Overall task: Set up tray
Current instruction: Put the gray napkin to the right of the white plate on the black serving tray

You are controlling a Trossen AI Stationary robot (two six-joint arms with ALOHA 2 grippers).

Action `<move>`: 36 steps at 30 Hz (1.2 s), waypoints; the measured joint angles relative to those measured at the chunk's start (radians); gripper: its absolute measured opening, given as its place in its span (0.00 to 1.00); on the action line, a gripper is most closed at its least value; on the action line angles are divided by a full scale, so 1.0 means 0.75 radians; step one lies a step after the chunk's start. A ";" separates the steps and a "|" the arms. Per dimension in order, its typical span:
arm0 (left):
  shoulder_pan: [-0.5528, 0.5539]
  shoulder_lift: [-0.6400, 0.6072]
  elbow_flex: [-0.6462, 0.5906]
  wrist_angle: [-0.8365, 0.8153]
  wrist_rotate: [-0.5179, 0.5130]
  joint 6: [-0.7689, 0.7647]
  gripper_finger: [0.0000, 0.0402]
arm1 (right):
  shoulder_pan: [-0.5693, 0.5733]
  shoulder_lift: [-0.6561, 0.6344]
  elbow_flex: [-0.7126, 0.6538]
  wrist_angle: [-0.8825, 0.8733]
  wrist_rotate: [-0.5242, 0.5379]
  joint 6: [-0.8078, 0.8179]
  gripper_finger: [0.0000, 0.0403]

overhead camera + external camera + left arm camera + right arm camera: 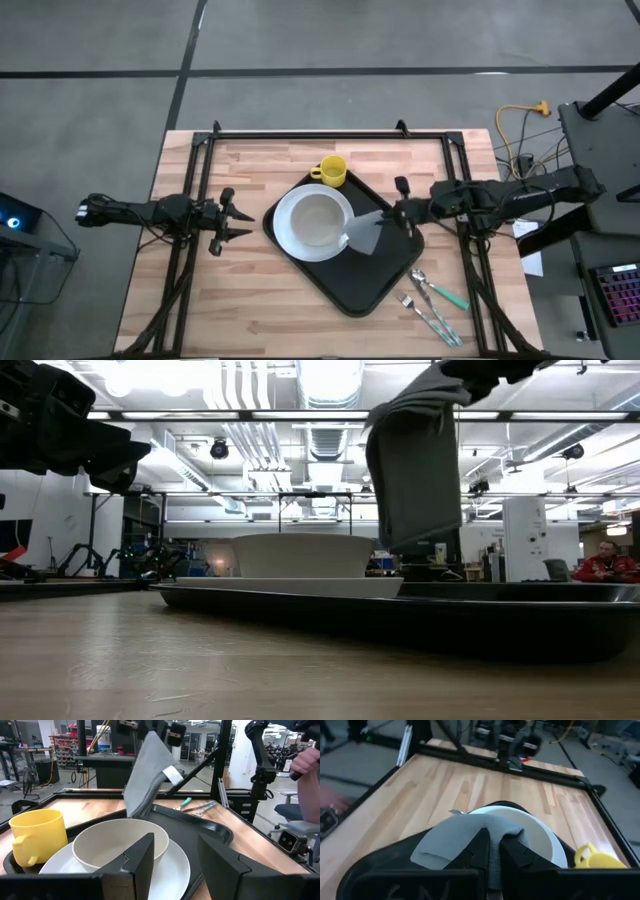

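The black tray (385,275) lies askew on the middle of the wooden table. On it stand a white plate (284,232) with a white bowl (316,218) and a yellow mug (333,170) at its far corner. My right gripper (400,212) hovers over the tray's right part, shut on a grey cloth napkin (368,233). The napkin also shows in the low view (415,470) and in the left wrist view (149,777). My left gripper (236,220) waits open just left of the tray, level with the bowl (120,842). My right gripper pinches the grey napkin's upper end (496,836) between its two shut fingers (481,851), coming from the table's right side. The napkin hangs slack below the fingers in folds (410,510), over the tray beside the plate. Its lower end (134,810) looks lifted clear.
Several pieces of cutlery (432,300), one with a teal handle, lie on the table right of the tray's near corner. A black frame (310,133) runs along the table's far edge and sides. A person (605,565) sits in the room beyond.
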 joint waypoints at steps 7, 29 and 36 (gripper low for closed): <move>0.000 0.000 0.000 0.000 0.000 0.000 0.34 | 0.155 0.147 0.097 -0.048 0.189 -0.190 0.03; 0.000 0.000 0.000 0.000 0.000 0.000 0.34 | 0.480 0.671 0.486 -0.238 0.751 -0.545 0.03; 0.000 0.000 0.000 0.000 0.000 0.000 0.34 | 0.613 1.058 0.760 -0.547 0.882 -0.737 0.03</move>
